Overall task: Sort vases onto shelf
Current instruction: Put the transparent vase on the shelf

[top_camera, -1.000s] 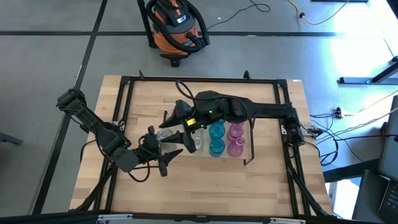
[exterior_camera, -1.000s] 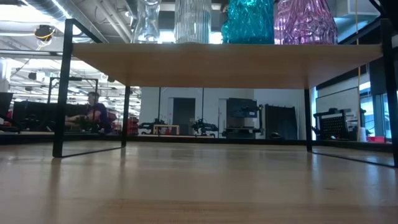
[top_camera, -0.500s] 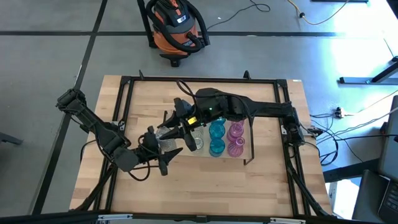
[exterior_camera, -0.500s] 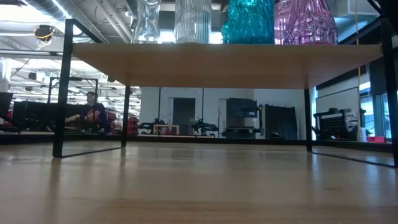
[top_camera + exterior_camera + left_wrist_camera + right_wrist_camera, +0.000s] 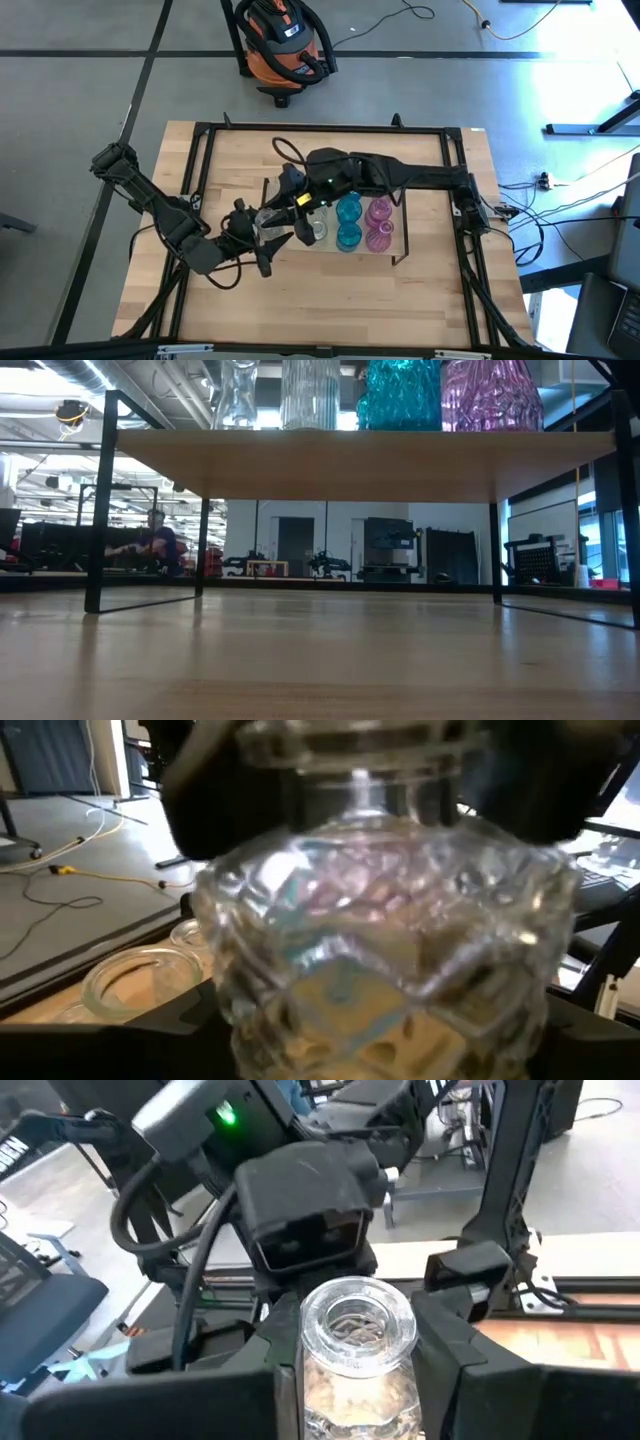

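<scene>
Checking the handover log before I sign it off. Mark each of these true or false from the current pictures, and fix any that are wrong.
1. The right gripper is closed on the neck of a clear vase. True.
2. The left gripper is clamped shut on that vase. False: its fingers stand open around the vase body.
3. Teal vases and pink vases stand on the shelf. True.
4. The shelf holds only pink vases. False: clear, teal and pink ones are there.
5. An orange shop vacuum sits on the table. False: it stands on the floor beyond the table.
</scene>
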Controlling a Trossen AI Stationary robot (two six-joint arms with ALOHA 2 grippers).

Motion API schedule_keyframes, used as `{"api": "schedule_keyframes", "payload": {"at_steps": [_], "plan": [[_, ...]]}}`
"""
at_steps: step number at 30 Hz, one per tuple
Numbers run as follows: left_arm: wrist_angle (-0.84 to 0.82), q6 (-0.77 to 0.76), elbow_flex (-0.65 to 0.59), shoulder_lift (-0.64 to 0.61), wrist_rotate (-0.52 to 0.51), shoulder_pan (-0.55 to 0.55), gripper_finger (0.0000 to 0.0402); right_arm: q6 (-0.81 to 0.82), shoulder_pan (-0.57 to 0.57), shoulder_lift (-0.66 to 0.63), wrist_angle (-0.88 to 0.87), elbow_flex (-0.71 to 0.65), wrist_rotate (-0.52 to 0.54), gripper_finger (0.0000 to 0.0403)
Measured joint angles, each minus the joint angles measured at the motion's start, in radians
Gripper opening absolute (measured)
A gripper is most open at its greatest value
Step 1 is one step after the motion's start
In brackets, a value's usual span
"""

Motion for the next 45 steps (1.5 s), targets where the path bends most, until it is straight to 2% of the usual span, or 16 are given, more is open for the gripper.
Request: {"api": "schedule_keyframes", "payload": {"at_steps": [6, 14, 21, 24, 32, 40, 45], "plan": [[-0.002, -0.008, 0.0, -0.06, -0.018, -0.03, 0.027, -0.019, 0.002, -0.002, -0.033, 0.0, 0.065, 0.0089], [-0.034, 0.033, -0.001, -0.169, -0.116, -0.156, 0.027, -0.027, 0.016, -0.002, -0.019, 0.003, 0.148, 0.0089], [-0.031, 0.031, 0.001, -0.205, -0.162, -0.204, 0.027, -0.055, 0.03, -0.006, -0.167, -0.003, 0.288, 0.0089], [-0.032, 0.032, 0.0, -0.203, -0.164, -0.206, 0.027, -0.051, 0.028, -0.006, -0.1, -0.019, 0.287, 0.0089], [-0.034, 0.047, 0.0, -0.204, -0.173, -0.206, 0.027, -0.019, 0.042, -0.002, -0.11, -0.021, 0.34, 0.0089], [-0.034, 0.05, 0.0, -0.203, -0.176, -0.205, 0.027, 0.059, 0.082, -0.006, 0.018, -0.151, 0.4, 0.0089], [-0.034, 0.05, 0.0, -0.203, -0.176, -0.205, 0.027, 0.063, 0.103, -0.008, 0.041, -0.165, 0.447, 0.0089]]}}
